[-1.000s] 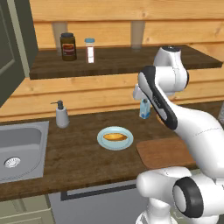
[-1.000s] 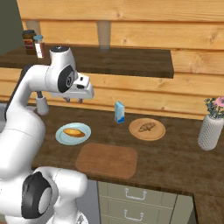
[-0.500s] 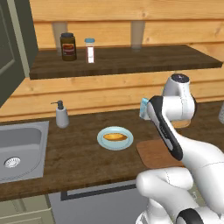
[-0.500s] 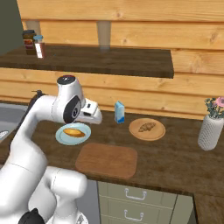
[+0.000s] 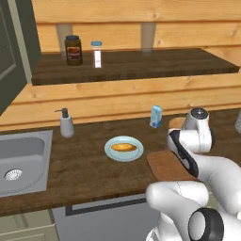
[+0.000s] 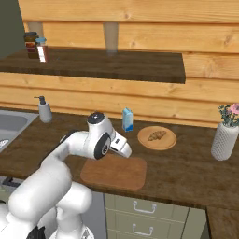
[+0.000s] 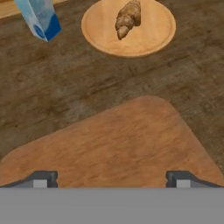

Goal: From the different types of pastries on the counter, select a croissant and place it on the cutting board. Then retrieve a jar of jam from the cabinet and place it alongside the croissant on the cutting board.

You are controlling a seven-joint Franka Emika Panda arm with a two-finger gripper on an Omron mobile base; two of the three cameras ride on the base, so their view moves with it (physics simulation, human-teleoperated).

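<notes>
Reaching for the croissant (image 7: 127, 18): the hand (image 7: 112, 178), fingers spread and empty, hangs over the board (image 7: 113, 144) and must next advance to the plate (image 7: 153, 37) beyond.

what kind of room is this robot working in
Most likely a home kitchen, rendered in simulation: a sink set into a dark wood counter, a cutting board, and a croissant on a wooden plate.

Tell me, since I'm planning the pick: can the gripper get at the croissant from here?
Probably yes. The croissant lies uncovered on its wooden plate, just past the cutting board; the gripper faces it, jaws apart.
</notes>
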